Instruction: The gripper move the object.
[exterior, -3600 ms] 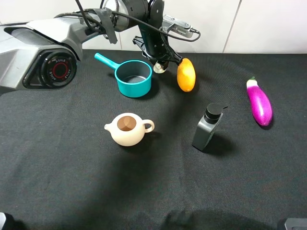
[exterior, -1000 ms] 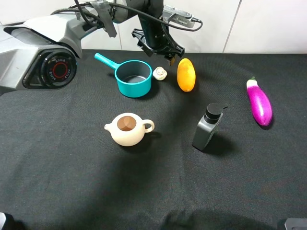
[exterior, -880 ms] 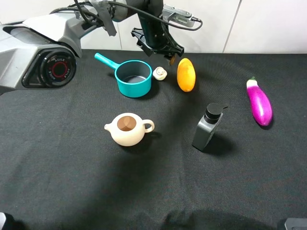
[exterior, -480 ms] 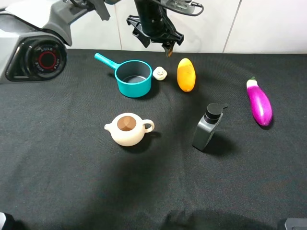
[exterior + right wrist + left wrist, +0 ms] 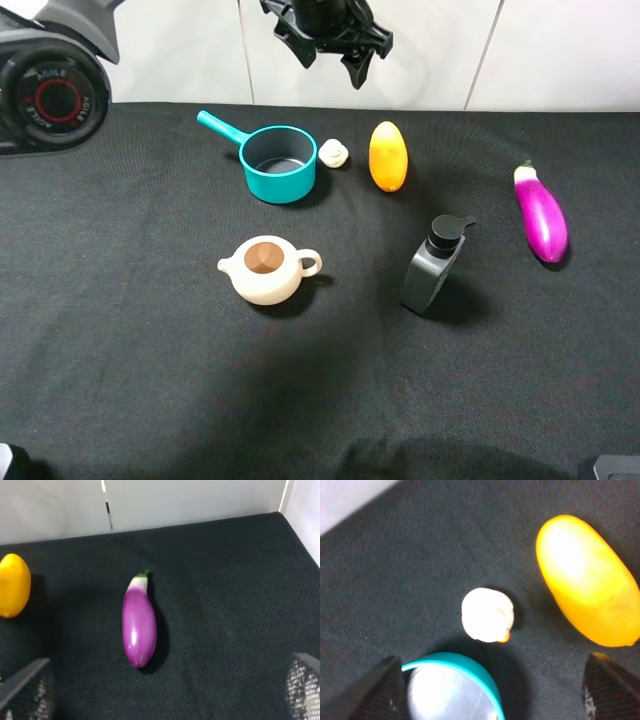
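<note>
The object, a small cream-white garlic-like lump (image 5: 334,153), lies on the black cloth between the teal pot (image 5: 280,165) and the yellow oval fruit (image 5: 388,155). My left gripper (image 5: 331,66) hangs open and empty well above it, at the top of the exterior view. In the left wrist view the lump (image 5: 487,615) lies free between the open left gripper's (image 5: 495,692) fingertips (image 5: 380,690), beside the pot rim (image 5: 470,662) and the fruit (image 5: 587,580). My right gripper (image 5: 165,690) is open and empty, high above the table, away from the purple eggplant (image 5: 139,625).
A beige teapot (image 5: 265,270) with a brown inside and no lid stands in the middle. A dark grey pump bottle (image 5: 432,265) stands right of it. The eggplant (image 5: 541,215) lies at the right. A white wall borders the table's far edge.
The left gripper, earlier low over the lump beside the pot, has opened off it and risen straight up. The lump stays on the cloth next to the pot.
</note>
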Motion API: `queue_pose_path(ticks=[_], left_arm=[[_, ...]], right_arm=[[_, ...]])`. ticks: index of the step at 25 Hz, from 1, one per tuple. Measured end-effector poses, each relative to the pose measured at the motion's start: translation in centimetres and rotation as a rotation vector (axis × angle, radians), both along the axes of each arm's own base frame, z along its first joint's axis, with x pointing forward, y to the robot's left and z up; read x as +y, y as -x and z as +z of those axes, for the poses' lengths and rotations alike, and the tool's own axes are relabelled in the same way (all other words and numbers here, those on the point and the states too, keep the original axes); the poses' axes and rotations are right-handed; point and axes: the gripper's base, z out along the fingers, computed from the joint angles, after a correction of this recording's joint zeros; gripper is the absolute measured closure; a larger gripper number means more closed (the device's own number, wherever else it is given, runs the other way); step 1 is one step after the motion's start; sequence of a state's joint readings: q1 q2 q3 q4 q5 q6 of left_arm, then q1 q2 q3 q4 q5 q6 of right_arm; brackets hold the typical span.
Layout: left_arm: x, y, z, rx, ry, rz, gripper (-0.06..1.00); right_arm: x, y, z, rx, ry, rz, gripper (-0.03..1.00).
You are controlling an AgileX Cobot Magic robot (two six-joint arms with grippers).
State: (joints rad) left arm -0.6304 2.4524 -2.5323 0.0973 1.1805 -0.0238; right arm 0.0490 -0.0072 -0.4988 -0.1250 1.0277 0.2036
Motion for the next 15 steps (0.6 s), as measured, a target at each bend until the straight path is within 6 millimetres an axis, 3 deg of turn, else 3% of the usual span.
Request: queue_pose_path(ticks=[7, 15], left_arm=[[0.2, 2.0, 3.7, -0.032, 0.023, -0.025, 0.18], [2.7, 5.3, 6.3, 0.011, -0.011, -0.028, 0.18]], right_arm=[[0.0, 0.0, 0.0, 0.000, 0.000, 0.000, 0.27], [0.0, 0.0, 0.0, 0.000, 0.000, 0.000, 0.27]])
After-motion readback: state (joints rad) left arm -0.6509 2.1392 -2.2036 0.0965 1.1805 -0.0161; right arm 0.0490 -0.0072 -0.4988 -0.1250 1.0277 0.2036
